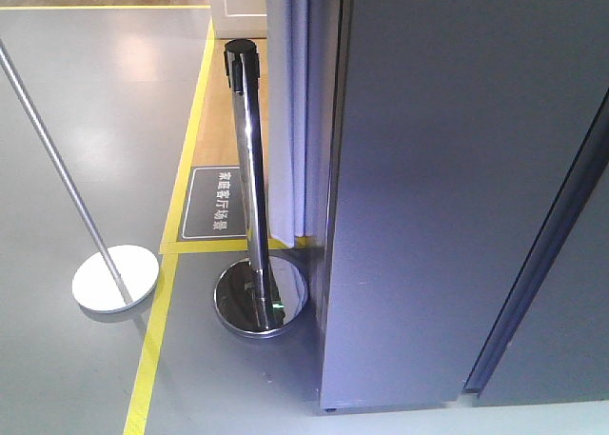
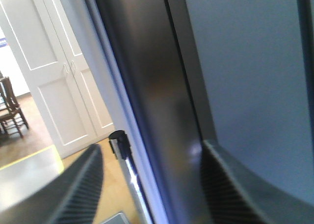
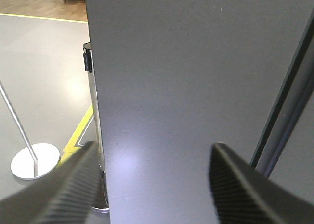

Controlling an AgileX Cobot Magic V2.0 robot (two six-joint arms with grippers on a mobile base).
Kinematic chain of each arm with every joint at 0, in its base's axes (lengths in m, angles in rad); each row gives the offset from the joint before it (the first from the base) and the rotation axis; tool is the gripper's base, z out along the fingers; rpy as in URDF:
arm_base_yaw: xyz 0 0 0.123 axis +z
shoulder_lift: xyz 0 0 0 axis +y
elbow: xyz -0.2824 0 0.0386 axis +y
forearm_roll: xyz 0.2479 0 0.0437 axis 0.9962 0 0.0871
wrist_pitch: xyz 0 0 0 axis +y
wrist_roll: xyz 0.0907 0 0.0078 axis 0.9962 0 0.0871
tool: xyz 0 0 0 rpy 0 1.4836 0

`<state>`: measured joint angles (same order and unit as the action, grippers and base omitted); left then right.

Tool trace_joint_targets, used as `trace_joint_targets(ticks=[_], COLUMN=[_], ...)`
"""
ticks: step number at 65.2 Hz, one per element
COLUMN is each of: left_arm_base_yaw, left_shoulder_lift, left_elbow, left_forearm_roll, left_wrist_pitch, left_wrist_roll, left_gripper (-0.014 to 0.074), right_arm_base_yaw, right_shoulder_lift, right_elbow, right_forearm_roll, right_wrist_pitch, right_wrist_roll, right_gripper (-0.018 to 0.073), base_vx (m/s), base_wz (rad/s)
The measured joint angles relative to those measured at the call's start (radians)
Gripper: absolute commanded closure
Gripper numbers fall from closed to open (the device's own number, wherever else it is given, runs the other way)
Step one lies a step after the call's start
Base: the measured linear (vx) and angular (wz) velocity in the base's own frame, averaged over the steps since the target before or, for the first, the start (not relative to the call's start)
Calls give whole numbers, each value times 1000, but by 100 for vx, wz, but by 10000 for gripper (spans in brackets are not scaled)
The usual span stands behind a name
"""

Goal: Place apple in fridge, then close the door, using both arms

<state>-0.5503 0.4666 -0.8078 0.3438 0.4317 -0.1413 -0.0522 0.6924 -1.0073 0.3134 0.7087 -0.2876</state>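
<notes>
The fridge stood upright, its long axis vertical, filling the right half of the front-facing view with its dark grey front. The door was the broad left panel, lying flush in line with the plain dark grey door to its right, a thin dark seam running between them from top right down toward the floor. No white interior showed, so the door looked shut or very nearly so. The apple was not visible in any view.

The door's left edge fell straight to the grey floor, and just beside that edge stood a chrome stanchion post with a black cap, its round base close to the fridge's lower corner. A second, thinner pole leaned on a white disc base well apart to the left. Yellow floor tape ran past the post, with open floor to its left.

The left gripper was held near the door's left edge, its ribbed fingers spread wide with the dark edge between them; white panelled doors showed beyond. The right gripper faced the flat grey door front square on, jaws apart and holding nothing.
</notes>
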Motion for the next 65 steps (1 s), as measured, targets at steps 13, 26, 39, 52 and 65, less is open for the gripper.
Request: trace_joint_targets(ticks=[13, 26, 39, 52, 65], left_arm_base_yaw=[0, 0, 0, 0, 0], left_shoulder_lift=[-1, -1, -1, -1, -1], left_elbow=[0, 0, 0, 0, 0], left_forearm_roll=[4, 11, 21, 22, 22], left_wrist_pitch=[11, 25, 30, 33, 33], left_wrist_roll=[-112, -118, -122, -124, -124], left_gripper=[603, 603, 603, 601, 601], right_arm_base_yaw=[0, 0, 0, 0, 0], right_shoulder_lift=[-37, -87, -90, -90, -90], right_elbow=[0, 0, 0, 0, 0], right_forearm_roll=[0, 0, 1, 1, 1], right_wrist_pitch=[-2, -3, 28, 74, 79], right_wrist_roll=[-13, -25, -23, -23, -23], right_gripper=[569, 568, 568, 568, 568], base_vx=[0, 0, 0, 0, 0], base_wz=[0, 0, 0, 0, 0])
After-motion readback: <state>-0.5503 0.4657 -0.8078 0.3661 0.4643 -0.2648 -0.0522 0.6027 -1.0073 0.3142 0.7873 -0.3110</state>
